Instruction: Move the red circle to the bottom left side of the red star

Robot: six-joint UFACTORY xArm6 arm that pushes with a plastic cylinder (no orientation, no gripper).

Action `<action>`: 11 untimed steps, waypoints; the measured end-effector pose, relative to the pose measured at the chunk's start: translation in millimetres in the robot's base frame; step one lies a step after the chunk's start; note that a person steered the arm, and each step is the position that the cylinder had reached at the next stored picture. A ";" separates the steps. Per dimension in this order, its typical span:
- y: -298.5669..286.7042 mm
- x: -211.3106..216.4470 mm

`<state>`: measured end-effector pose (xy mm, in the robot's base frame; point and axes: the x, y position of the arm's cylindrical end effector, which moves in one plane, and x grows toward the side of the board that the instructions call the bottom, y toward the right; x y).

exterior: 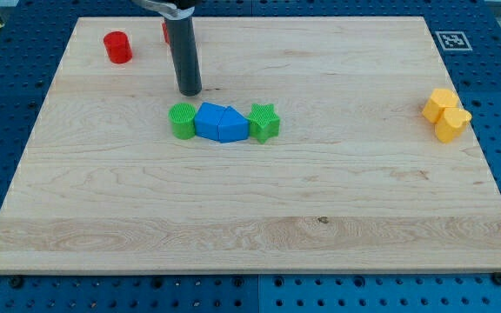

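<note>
Red circle (117, 47) sits well left of the half-hidden red star (166, 32); my tip (190, 91), fingerless, grasps nothing; push not yet made.

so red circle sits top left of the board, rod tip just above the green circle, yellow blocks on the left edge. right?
Not quite: in the camera view the yellow blocks sit near the right edge. The red circle is top left, and my tip is just above the green circle.

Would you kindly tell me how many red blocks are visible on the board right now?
2. The red circle sits near the view's top left. A second red block shows only as a sliver behind the rod, above my tip; its shape is hidden.
</note>
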<state>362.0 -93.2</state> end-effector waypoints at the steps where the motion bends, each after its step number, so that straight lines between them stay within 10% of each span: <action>1: -0.6 -10.4; 11: -26.6 -37.5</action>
<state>324.5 -119.8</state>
